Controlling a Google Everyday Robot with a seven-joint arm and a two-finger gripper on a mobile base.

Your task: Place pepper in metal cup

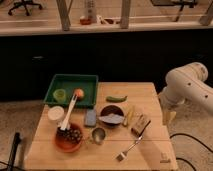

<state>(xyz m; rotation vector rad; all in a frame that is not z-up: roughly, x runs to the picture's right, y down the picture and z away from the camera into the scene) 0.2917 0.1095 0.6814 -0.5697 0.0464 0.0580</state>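
The slim green pepper (116, 99) lies on the wooden table (150, 155), towards the back, right of the green tray. The small grey metal cup (98, 135) stands near the front middle, next to the orange-brown bowl. My gripper (168, 116) hangs pointing down at the table's right edge, under the white arm (187, 85). It is well to the right of the pepper and far from the cup. It holds nothing that I can see.
A green tray (72, 90) at the back left holds a light-green cup (60, 94) and an orange fruit (78, 93). Also on the table are a white cup (56, 114), an orange-brown bowl (69, 139), a blue sponge (90, 118), a dark bowl (111, 118), a pale yellow item (129, 116), a brown packet (140, 124) and a fork (129, 149).
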